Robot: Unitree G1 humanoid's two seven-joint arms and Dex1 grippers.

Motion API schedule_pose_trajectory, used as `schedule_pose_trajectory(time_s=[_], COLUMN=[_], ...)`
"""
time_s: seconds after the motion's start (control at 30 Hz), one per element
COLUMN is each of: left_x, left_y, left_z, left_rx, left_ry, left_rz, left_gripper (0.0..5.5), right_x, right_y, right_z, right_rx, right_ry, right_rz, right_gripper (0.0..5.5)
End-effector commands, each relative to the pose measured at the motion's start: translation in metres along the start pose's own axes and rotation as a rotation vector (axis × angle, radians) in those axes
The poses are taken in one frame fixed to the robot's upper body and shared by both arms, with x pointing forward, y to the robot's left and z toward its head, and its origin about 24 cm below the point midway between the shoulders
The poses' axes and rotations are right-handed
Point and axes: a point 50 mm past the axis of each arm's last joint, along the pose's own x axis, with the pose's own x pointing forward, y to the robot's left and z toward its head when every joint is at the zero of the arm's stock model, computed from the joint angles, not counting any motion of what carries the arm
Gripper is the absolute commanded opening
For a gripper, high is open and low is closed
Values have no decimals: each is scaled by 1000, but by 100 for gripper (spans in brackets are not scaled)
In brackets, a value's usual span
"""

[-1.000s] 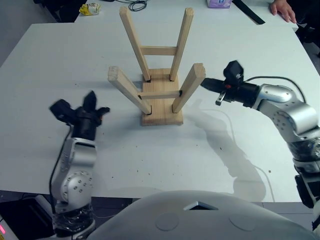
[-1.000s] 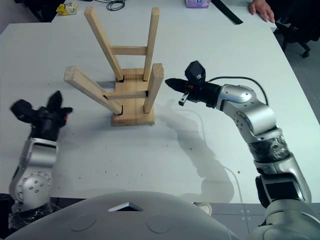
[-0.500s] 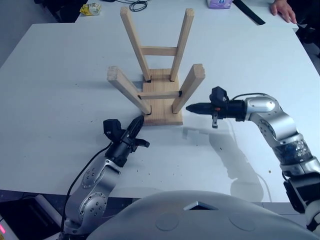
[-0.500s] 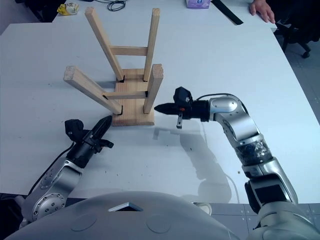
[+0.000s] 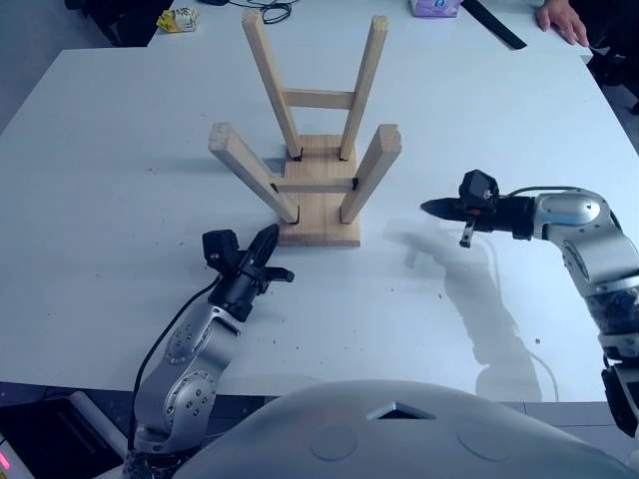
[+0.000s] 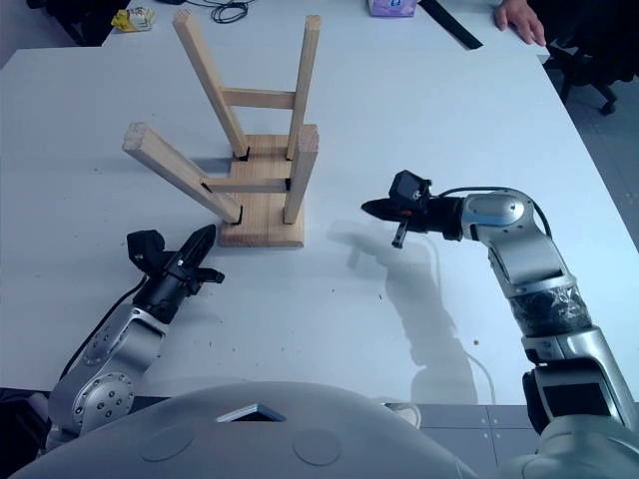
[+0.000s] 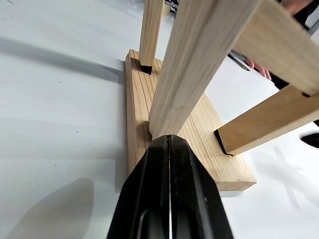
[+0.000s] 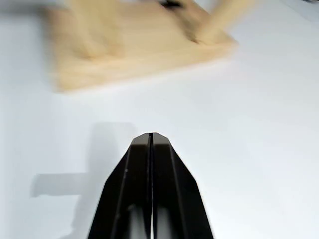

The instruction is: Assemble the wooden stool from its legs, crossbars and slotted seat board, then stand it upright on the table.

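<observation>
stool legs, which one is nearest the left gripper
The near leg on the robot's left, splayed outward; the left gripper sits close to its base.

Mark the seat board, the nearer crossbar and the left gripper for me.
seat board (image 5: 321, 228): left eye view, bare near part of the board.
nearer crossbar (image 5: 315, 185): left eye view, middle of the bar.
left gripper (image 5: 271, 237): left eye view, tip of its shut fingers.
</observation>
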Motion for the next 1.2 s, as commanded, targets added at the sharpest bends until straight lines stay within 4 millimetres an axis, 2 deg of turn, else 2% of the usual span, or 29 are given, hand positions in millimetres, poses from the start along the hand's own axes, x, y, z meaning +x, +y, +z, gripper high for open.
schedule_pose_trajectory(time_s=[0.03,0.13,0.23,0.33,0.43,0.53,0.8,0.87,0.97,1.07,1.2], left_x=[6,8,9,8,6,5,6,6,3,6,15], left_y=[3,2,4,6,9,11,14,15,16,14,14], left_z=[-4,-9,-12,-15,-16,-15,-13,-12,-17,-19,-16], left_rx=[18,21,26,30,28,24,27,27,25,26,41], left_ry=[24,45,60,74,76,68,50,51,64,71,70], left_rz=[-8,-18,-23,-35,-24,-10,20,25,35,23,-9], left_gripper=[1,1,1,1,1,1,1,1,1,1,1], right_x=[32,47,52,49,43,39,30,19,8,15,36], right_y=[-9,-4,0,11,30,46,80,72,46,23,14], right_z=[42,55,56,51,45,47,65,59,39,31,35], right_rx=[-16,36,58,69,68,101,178,185,117,64,8], right_ry=[-241,-339,-373,-368,-348,-365,-429,-392,-272,-220,-251], right_rz=[-44,3,42,125,293,417,490,431,324,248,214], right_gripper=[0,0,0,0,0,0,0,0,0,0,0])
